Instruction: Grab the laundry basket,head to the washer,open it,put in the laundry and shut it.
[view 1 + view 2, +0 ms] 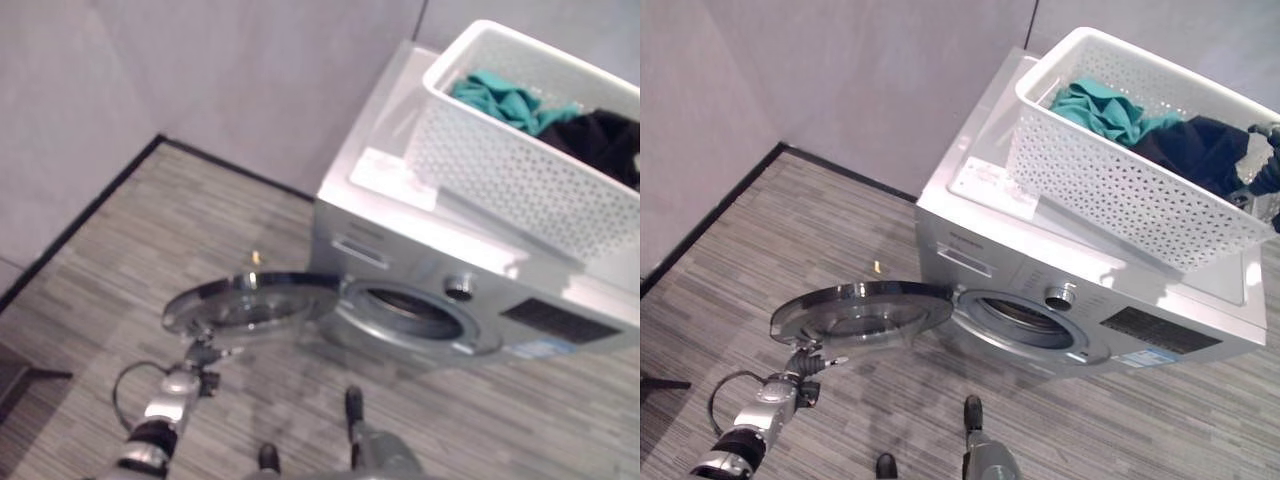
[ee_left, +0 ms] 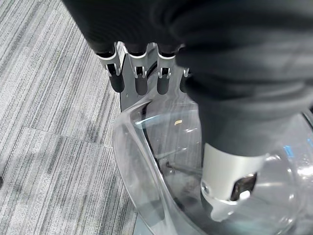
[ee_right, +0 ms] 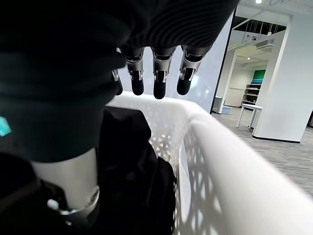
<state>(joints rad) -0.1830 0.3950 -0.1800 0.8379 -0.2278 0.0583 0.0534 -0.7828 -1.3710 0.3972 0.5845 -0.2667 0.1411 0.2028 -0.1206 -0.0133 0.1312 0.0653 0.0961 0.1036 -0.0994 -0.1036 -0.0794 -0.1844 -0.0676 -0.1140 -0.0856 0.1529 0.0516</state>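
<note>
Right hand [image 3: 156, 73] — fingers straight, unclenched — hovers over the black laundry [image 3: 132, 166] in the basket [image 1: 1110, 190]. Left hand [image 2: 142, 73], fingers straight, rests on the open door [image 1: 860, 310] — drum opening [image 1: 1025, 318] lies below the basket.

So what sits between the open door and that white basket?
The washer's round drum opening and its silver front and top, seen in the right eye view, between door and basket.

open-plan office: carpet tiles [image 2: 44, 73], white columns [image 3: 286, 93], shelves [image 3: 250, 91].

A perforated white plastic basket [image 1: 1120, 190] of soft cloth [image 1: 1102, 110] sits atop the glossy silver washer [image 1: 1040, 280], whose door [image 1: 862, 311] is chrome-rimmed clear glass.
</note>
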